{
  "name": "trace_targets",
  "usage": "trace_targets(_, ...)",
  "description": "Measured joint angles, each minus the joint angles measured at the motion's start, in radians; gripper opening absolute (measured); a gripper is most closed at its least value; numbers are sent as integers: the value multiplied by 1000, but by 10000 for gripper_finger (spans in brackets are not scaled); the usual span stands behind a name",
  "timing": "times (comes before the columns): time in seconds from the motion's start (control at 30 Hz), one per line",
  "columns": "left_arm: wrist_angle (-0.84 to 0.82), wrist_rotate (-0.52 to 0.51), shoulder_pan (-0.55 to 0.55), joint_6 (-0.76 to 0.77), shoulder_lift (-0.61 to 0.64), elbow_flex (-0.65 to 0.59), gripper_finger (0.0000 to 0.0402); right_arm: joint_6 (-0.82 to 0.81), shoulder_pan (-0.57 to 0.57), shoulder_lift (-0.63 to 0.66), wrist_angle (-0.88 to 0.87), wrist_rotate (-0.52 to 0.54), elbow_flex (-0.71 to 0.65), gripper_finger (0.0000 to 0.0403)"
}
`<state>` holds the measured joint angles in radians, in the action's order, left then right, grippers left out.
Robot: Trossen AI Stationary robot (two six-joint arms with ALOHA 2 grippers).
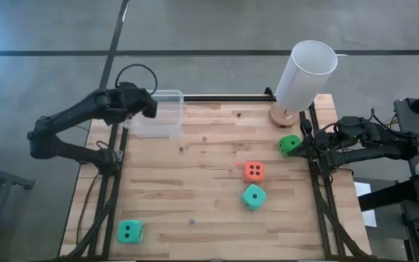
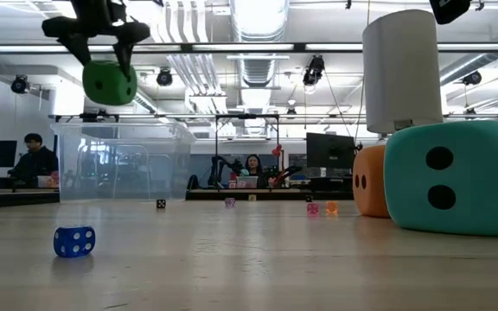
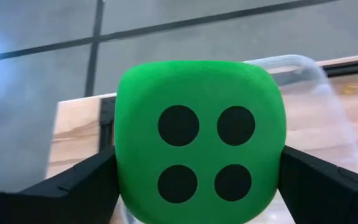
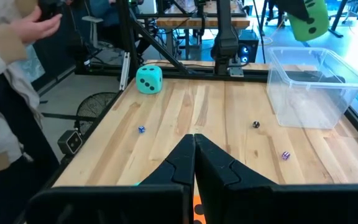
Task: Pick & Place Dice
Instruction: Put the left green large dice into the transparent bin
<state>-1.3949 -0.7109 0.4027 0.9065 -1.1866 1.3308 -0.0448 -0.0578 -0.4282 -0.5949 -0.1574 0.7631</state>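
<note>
I have the left gripper (image 2: 102, 53) up in the air above the clear tub (image 1: 158, 116) at the table's far left corner, its fingers (image 3: 73, 186) spread wide and pinching a bright green die (image 3: 199, 142) by two opposite sides. In the left wrist view the four-pip face looks straight back at the camera. A cube has no long axis to report; it sits square between the fingers, though in the low view it looks slightly tilted.

The other dice lie on the wooden table (image 1: 195, 182). A teal die (image 1: 129, 231) sits near the front left corner with two pips up. The orange die (image 1: 254, 172) shows four pips on top, and the other teal die (image 1: 253, 196) lies just in front of it, one pip up as far as I can make out from overhead. A second green die (image 1: 290, 145) rests by the right edge, close beside the right arm, pips too small to count.

The right gripper (image 4: 194, 155) waits high over the table's right edge, fingers pressed together and holding nothing.

The tall white cylinder (image 1: 305, 75) stands at the far right. A few tiny dice are scattered on the wood, one blue (image 2: 74, 241). I can read no writing or labels anywhere.
</note>
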Motion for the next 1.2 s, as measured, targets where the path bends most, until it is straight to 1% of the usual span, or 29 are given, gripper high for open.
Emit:
trace_targets(0.13,15,3,48,-17,0,-35,369,0,0,0,0,0,0,8)
trace_targets(0.27,50,16,73,-12,0,-99,373,0,-1,0,0,0,0,8)
trace_targets(0.53,103,31,91,83,0,-197,368,0,-1,0,0,0,0,8)
trace_targets(0.73,161,31,92,94,0,-226,374,0,-1,0,0,0,0,8)
trace_targets(0.87,172,31,92,94,0,-227,377,0,-1,0,0,0,0,8)
trace_targets(1.2,202,30,97,94,-2,-227,369,0,-1,0,0,0,0,8)
